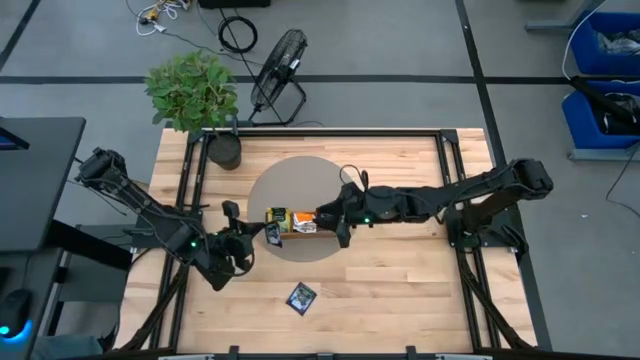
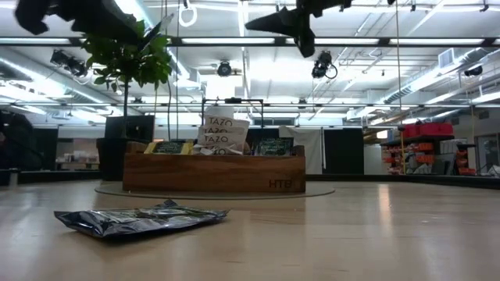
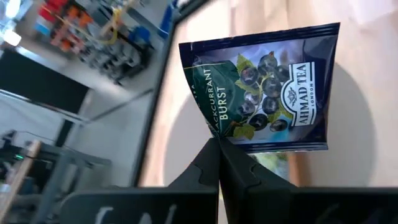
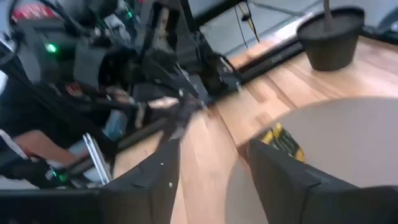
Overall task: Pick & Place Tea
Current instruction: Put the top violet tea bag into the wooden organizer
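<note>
A long wooden tray point(image 1: 300, 222) holding several tea sachets point(image 2: 220, 129) stands on a round grey mat point(image 1: 300, 180) at mid-table. My left gripper point(image 3: 219, 144) hovers by the tray's left end, shut on a dark navy tea sachet point(image 3: 267, 87) printed with berries. My right gripper point(image 4: 211, 168) hangs open over the tray's right half with nothing between its fingers; a yellow sachet point(image 4: 283, 142) shows beyond them. Another navy sachet point(image 1: 301, 297) lies flat on the bare wood near the front edge. My left gripper pinches the navy sachet by one corner point(image 3: 217, 135) between its two fingertips. The fingers come nearly level from the table's left. The sachet stands out beyond the fingertips, its printed face toward the camera, lifted clear of table and tray.
A potted plant point(image 1: 222, 148) stands at the table's far left corner. A black frame rail point(image 1: 320, 131) runs along the far edge. Bare wood point(image 1: 400, 290) lies in front of the mat around the loose sachet point(image 2: 141, 220).
</note>
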Action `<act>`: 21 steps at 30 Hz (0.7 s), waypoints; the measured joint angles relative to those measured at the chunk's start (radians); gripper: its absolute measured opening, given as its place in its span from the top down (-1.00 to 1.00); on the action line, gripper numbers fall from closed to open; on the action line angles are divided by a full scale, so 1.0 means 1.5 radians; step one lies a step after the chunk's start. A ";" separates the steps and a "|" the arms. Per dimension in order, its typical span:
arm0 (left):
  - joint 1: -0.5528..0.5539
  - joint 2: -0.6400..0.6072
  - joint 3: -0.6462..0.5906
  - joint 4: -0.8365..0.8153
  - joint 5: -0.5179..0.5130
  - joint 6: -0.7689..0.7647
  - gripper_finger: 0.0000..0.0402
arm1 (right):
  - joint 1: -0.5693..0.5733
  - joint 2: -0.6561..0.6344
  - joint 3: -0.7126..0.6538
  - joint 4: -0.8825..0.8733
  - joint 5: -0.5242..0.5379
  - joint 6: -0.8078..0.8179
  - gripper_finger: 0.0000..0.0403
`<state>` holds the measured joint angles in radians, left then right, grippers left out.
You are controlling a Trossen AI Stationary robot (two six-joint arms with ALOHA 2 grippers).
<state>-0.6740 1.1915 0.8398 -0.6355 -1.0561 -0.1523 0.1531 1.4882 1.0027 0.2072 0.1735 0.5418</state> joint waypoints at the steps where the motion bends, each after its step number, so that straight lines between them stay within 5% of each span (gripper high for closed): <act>1: 0.003 0.000 0.000 0.012 -0.009 0.021 0.99 | -0.003 0.003 0.000 0.012 -0.002 0.001 0.00; 12: 0.055 0.001 0.000 0.075 -0.029 0.162 0.99 | -0.010 0.097 0.109 0.034 -0.013 -0.030 -0.05; 21: 0.068 0.001 0.000 0.070 -0.080 0.174 0.99 | -0.020 0.188 0.263 -0.108 0.042 -0.040 0.00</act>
<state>-0.5724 1.1927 0.8399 -0.5312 -1.1757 0.1095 0.1238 1.7707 1.3979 0.0456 0.2359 0.4817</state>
